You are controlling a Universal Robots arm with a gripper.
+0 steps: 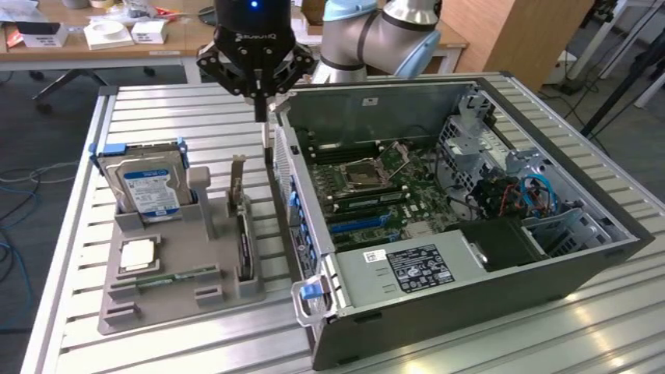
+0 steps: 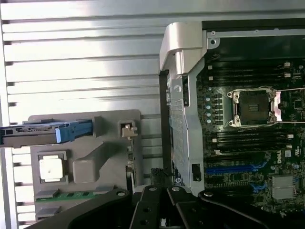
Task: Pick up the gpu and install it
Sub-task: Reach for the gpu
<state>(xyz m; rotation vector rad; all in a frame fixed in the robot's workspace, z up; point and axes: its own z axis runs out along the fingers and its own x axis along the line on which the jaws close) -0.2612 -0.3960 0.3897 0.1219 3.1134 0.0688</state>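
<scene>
On the slatted aluminium counter (image 1: 62,257), toward the exterior view's left, lay a moulded grey plastic tray (image 1: 182,257) with parts slotted into it. At its left end a silver hard drive with a blue-and-white label (image 1: 146,187) stood upright in a blue-handled carrier. In front of that a small square processor chip with a pale metal lid (image 1: 138,255) lay flat, with a narrow green memory stick (image 1: 177,276) just beside it. Along the tray's right side the gpu (image 1: 244,245), a thin dark rectangular circuit card, stood on edge in its slot. Its silvery metal bracket rose at the far end, and nothing had hold of the card. Just to the right of that bracket and higher up hung the black claw (image 1: 260,113) on the pale blue-and-grey robot arm (image 1: 385,39). Its two fingers were pressed together with nothing between them and pointed straight down. They hung over the gap between the tray and the rear corner of the big black computer case (image 1: 499,296), apart from the gpu. I could not tell whether the fingertips touched the case wall. The case lay on its side with the panel off. Inside it were a green motherboard with a bare processor socket (image 1: 369,187) and blue expansion slots. A grey power supply box with a black label (image 1: 410,269) sat nearer the front, and a tangle of red and blue cables lay further right.
</scene>
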